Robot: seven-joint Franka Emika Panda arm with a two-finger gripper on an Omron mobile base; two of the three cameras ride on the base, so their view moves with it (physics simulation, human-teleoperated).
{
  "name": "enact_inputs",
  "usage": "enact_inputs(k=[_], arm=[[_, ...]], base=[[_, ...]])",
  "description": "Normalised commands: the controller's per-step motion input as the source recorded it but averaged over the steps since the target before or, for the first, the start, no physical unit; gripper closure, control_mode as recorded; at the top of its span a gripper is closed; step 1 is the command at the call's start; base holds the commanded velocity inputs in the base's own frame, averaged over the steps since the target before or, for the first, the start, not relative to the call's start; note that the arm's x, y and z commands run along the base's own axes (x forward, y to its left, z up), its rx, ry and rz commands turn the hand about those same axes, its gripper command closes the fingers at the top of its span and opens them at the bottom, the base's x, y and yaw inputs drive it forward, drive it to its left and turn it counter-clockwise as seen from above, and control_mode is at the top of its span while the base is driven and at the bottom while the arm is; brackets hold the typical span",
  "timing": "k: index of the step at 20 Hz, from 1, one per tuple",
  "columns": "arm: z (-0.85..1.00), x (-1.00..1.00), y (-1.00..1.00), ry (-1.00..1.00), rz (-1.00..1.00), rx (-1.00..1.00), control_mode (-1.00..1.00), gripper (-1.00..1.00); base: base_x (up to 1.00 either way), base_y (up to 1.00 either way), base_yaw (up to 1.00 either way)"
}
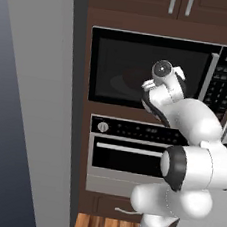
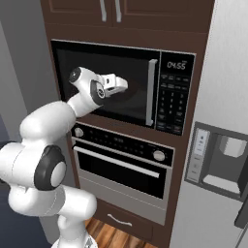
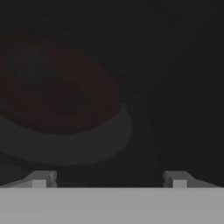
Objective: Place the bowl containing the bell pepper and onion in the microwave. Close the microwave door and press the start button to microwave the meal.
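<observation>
The black built-in microwave [image 1: 122, 66] has its dark glass door [image 2: 97, 72] shut, with the silver bar handle [image 2: 151, 92] standing upright beside the button panel [image 2: 173, 97]. My gripper [image 2: 125, 85] is open and right up against the middle of the door glass. In the hand view its fingertips [image 3: 41, 179] stand wide apart with nothing between them. Through the dark glass the red bowl [image 3: 57, 92] shows dimly on the white turntable plate [image 3: 92, 146]. The pepper and onion are too dim to make out.
Under the microwave is a black oven with a round dial [image 1: 103, 127] and a horizontal bar handle [image 1: 126, 149]. A grey fridge with a dispenser recess [image 2: 220, 160] stands to the right. A grey wall panel [image 1: 31, 100] bounds the left side, and wooden cabinets [image 1: 179, 2] hang above.
</observation>
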Motion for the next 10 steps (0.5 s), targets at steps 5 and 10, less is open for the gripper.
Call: enact_inputs(k=[5,10], arm=[[0.09,0.89,-0.32,0.00,0.00,0.11,-1.00,-1.00],[-0.26,-0.25,-0.27,-0.45,0.00,0.10,-1.00,-1.00]], base=[[0.00,0.00,0.00],[0.00,0.00,0.00]])
